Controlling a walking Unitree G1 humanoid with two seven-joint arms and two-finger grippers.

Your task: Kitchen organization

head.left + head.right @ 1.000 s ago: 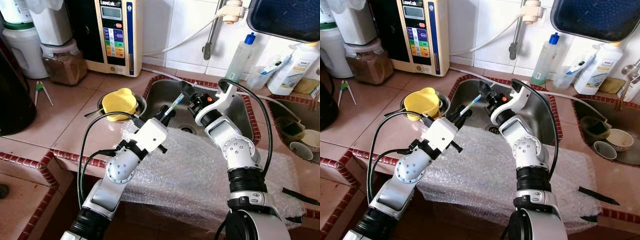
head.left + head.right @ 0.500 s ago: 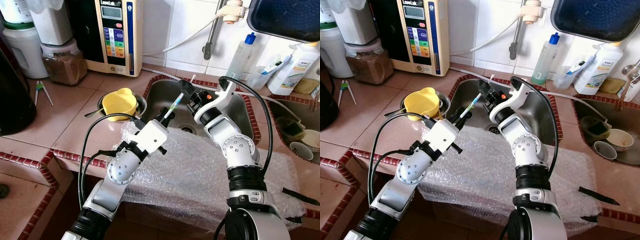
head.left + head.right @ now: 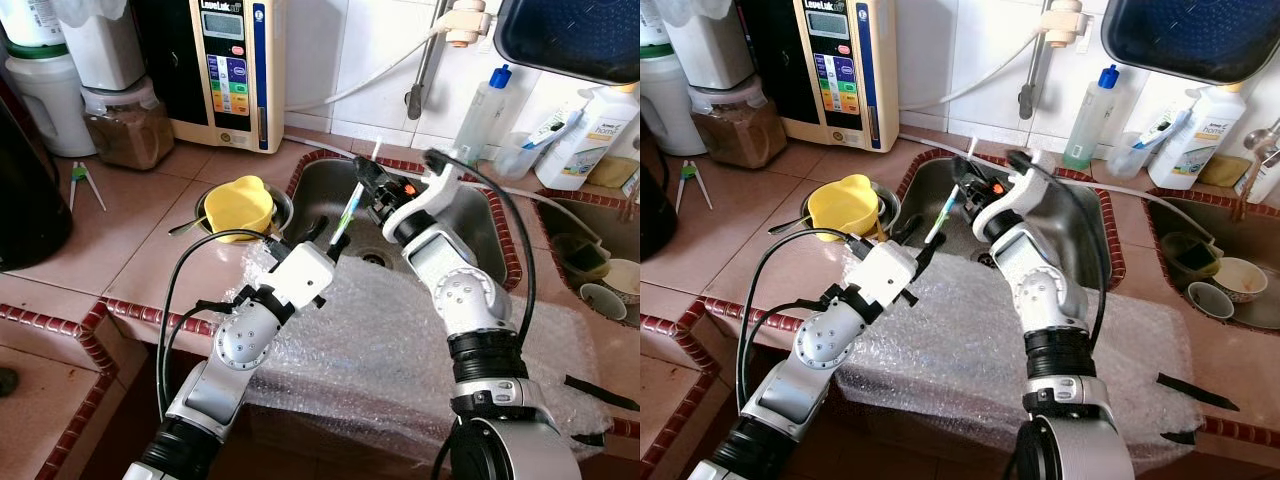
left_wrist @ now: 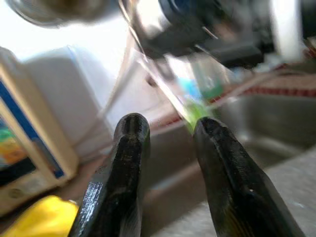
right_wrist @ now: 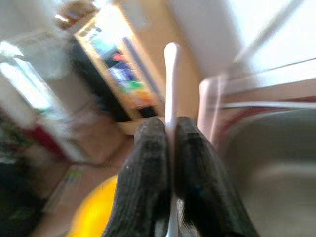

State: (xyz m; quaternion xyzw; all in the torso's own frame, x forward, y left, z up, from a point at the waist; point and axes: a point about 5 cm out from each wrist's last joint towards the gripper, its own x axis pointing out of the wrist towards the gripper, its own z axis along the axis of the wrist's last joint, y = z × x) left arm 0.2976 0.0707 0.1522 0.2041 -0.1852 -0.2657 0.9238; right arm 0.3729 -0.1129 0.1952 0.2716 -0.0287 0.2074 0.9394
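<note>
A pair of thin white chopsticks (image 3: 352,205) with green and blue on their shafts stands steeply tilted over the near edge of the steel sink (image 3: 485,240). My right gripper (image 3: 366,186) is shut on the chopsticks' upper shafts; their white ends stick out beyond the closed fingers (image 5: 148,168). My left gripper (image 3: 327,237) sits just below, at the lower end of the chopsticks. Its two fingers (image 4: 129,163) are open, and the green part of the chopsticks (image 4: 193,109) lies close beside one fingertip. Whether it touches that finger is unclear.
Bubble wrap (image 3: 400,350) covers the counter edge under both arms. A yellow bowl (image 3: 238,207) sits left of the sink, a water purifier (image 3: 225,70) behind it. Bottles (image 3: 482,115) line the back wall. Bowls (image 3: 600,290) lie in a second basin at right.
The chopsticks have swung from a low slant to nearly upright. My right gripper has shifted left along with them, and the left gripper stays under their lower end.
</note>
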